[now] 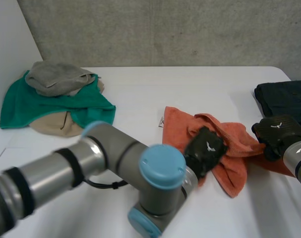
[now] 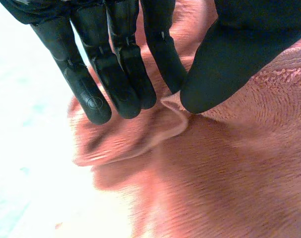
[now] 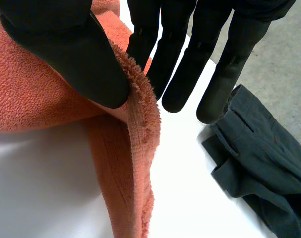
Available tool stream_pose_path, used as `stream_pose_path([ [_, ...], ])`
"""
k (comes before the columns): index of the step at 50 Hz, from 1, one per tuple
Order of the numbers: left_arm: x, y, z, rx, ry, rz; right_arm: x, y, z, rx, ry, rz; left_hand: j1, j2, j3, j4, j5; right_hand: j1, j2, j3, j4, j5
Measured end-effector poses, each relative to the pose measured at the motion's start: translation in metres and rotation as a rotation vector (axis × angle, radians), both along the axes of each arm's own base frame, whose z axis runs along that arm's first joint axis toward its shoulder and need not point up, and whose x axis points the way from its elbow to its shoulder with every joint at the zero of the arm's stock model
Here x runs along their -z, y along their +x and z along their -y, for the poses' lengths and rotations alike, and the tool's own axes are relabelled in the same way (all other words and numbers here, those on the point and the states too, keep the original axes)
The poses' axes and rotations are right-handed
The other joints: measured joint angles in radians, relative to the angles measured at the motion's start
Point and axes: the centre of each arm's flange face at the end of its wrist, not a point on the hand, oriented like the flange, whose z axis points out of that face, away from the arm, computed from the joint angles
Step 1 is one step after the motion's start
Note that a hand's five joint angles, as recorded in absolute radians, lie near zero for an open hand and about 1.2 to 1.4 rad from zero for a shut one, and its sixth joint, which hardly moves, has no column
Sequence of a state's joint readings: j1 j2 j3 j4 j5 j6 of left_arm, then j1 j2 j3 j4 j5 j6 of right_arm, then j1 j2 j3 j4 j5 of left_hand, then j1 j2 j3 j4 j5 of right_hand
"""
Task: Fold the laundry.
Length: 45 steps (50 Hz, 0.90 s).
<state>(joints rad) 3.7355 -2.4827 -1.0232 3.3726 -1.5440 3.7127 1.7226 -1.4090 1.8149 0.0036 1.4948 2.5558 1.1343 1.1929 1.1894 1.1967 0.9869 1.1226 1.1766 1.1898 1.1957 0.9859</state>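
Head view: the orange towel (image 1: 232, 171) lay crumpled on the white table (image 1: 140, 94), with the left hand (image 1: 206, 148) at its middle and the right hand (image 1: 278, 133) at one edge; a dark garment (image 1: 286, 99) lay just beyond that edge. Left wrist view: thumb and straight fingers nipped a raised fold of the towel. Right wrist view: the thumb pinned the towel's hem against the fingers. Judged best next: draw the hands apart with firm grips, spreading the towel flat before any fold.
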Motion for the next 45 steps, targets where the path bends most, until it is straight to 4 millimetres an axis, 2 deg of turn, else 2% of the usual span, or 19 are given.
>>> stream_pose_path([
  [4,-0.040,0.030,0.022,-0.103,-0.025,-0.026,-0.007,0.000,0.001,0.001,-0.021,0.001,0.000,0.000,0.000,0.000,0.000,0.000,0.000,0.000,0.000,0.000],
  [7,-0.080,0.065,0.043,-0.199,-0.058,-0.062,-0.023,0.000,0.001,-0.003,-0.066,-0.002,0.000,0.000,0.000,0.000,0.000,0.000,0.000,0.000,0.000,0.000],
  [9,-0.091,0.076,0.048,-0.224,-0.070,-0.074,-0.030,0.000,0.001,-0.004,-0.082,-0.003,0.000,0.000,0.000,0.001,0.000,0.000,0.000,0.000,0.000,0.000],
  [11,-0.118,0.104,0.057,-0.283,-0.102,-0.105,-0.051,-0.001,0.002,-0.010,-0.135,-0.011,0.000,0.000,0.000,0.001,0.000,0.000,0.000,0.000,0.000,0.000],
  [13,-0.135,0.120,0.060,-0.310,-0.126,-0.127,-0.066,-0.002,0.003,-0.014,-0.169,-0.021,0.000,0.000,0.000,0.001,0.000,0.000,0.000,0.000,0.000,0.000],
  [16,-0.162,0.147,0.065,-0.348,-0.169,-0.161,-0.099,-0.004,0.004,-0.037,-0.228,-0.059,0.000,0.002,0.003,0.001,0.000,0.000,0.000,0.000,0.000,0.000],
  [19,-0.180,0.167,0.067,-0.375,-0.197,-0.176,-0.124,-0.004,0.001,-0.067,-0.251,-0.109,0.000,0.003,0.003,0.001,0.000,0.000,0.000,0.000,0.000,0.000],
  [24,-0.192,0.187,0.071,-0.391,-0.195,-0.164,-0.143,-0.004,-0.003,-0.119,-0.220,-0.193,0.000,0.003,0.003,0.001,0.000,0.000,0.000,0.001,0.001,0.000],
  [26,-0.190,0.188,0.071,-0.389,-0.183,-0.153,-0.143,-0.004,-0.003,-0.124,-0.210,-0.201,0.000,0.003,0.003,0.001,0.000,0.000,0.000,0.001,0.001,0.000],
  [31,-0.166,0.185,0.081,-0.378,-0.110,-0.087,-0.114,0.003,0.013,-0.177,-0.069,-0.262,0.000,0.003,0.003,0.001,0.000,0.000,0.000,0.001,0.001,0.000],
  [33,-0.154,0.181,0.090,-0.378,-0.092,-0.061,-0.106,0.007,0.021,-0.184,-0.051,-0.271,0.000,0.003,0.003,0.001,0.000,0.000,0.000,0.001,0.001,0.000],
  [35,-0.139,0.173,0.108,-0.382,-0.084,-0.031,-0.094,0.015,0.037,-0.177,-0.055,-0.283,0.000,0.003,0.003,0.001,0.000,0.000,0.000,0.001,0.001,0.000],
  [37,-0.134,0.163,0.129,-0.391,-0.114,-0.023,-0.089,0.023,0.057,-0.148,-0.110,-0.290,0.000,0.003,0.003,0.001,0.000,0.000,0.000,0.001,0.002,0.000],
  [38,-0.135,0.161,0.133,-0.395,-0.124,-0.025,-0.089,0.025,0.061,-0.140,-0.126,-0.290,0.000,0.003,0.003,0.001,0.000,0.000,0.000,0.001,0.002,0.000],
  [39,-0.141,0.154,0.150,-0.410,-0.174,-0.043,-0.092,0.030,0.074,-0.110,-0.194,-0.286,0.000,0.004,0.004,0.002,0.000,0.000,0.000,0.001,0.003,0.000],
  [42,-0.162,0.142,0.179,-0.447,-0.289,-0.099,-0.111,0.040,0.104,-0.032,-0.392,-0.257,0.000,0.004,0.004,0.003,0.000,0.000,0.000,0.002,0.004,0.000],
  [43,-0.166,0.140,0.185,-0.456,-0.314,-0.113,-0.116,0.041,0.109,-0.018,-0.433,-0.249,0.000,0.004,0.004,0.004,0.000,0.000,0.000,0.002,0.004,0.000],
  [45,-0.183,0.133,0.204,-0.486,-0.403,-0.162,-0.147,0.047,0.127,0.048,-0.650,-0.195,0.000,0.004,0.004,0.004,0.000,0.000,0.000,0.003,0.004,0.000],
])
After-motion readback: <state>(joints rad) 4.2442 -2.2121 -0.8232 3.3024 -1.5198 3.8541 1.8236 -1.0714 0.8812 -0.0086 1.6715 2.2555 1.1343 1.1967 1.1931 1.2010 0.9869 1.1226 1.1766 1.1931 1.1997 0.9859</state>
